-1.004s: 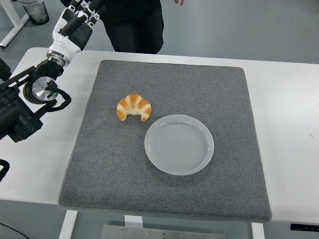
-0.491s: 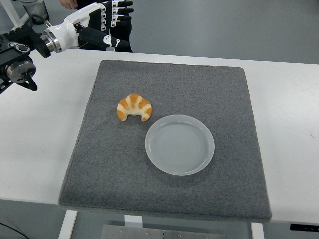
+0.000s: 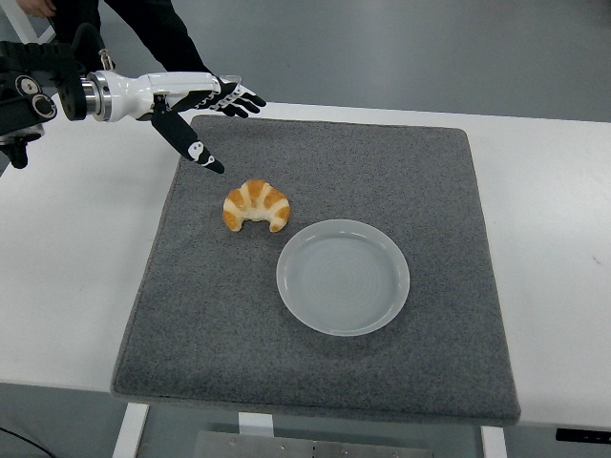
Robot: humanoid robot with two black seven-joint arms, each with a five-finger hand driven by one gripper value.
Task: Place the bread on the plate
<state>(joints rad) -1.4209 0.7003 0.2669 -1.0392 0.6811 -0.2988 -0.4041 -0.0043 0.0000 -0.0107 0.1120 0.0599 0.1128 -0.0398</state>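
Observation:
A golden croissant (image 3: pixel 257 205) lies on the grey mat (image 3: pixel 315 258), just up and left of an empty pale plate (image 3: pixel 343 276). My left hand (image 3: pixel 212 119) comes in from the left edge and hovers over the mat's far left corner, above and to the left of the croissant. Its fingers (image 3: pixel 239 96) are spread and the thumb points down toward the mat. It holds nothing. My right arm is out of view.
The mat lies on a white table (image 3: pixel 67 258). A person in dark clothes (image 3: pixel 153 29) stands at the top left behind the table.
My left arm has swung down and to the right, from raised at the far left to over the mat's far left corner, with the hand now spread near the croissant. The person moved left.

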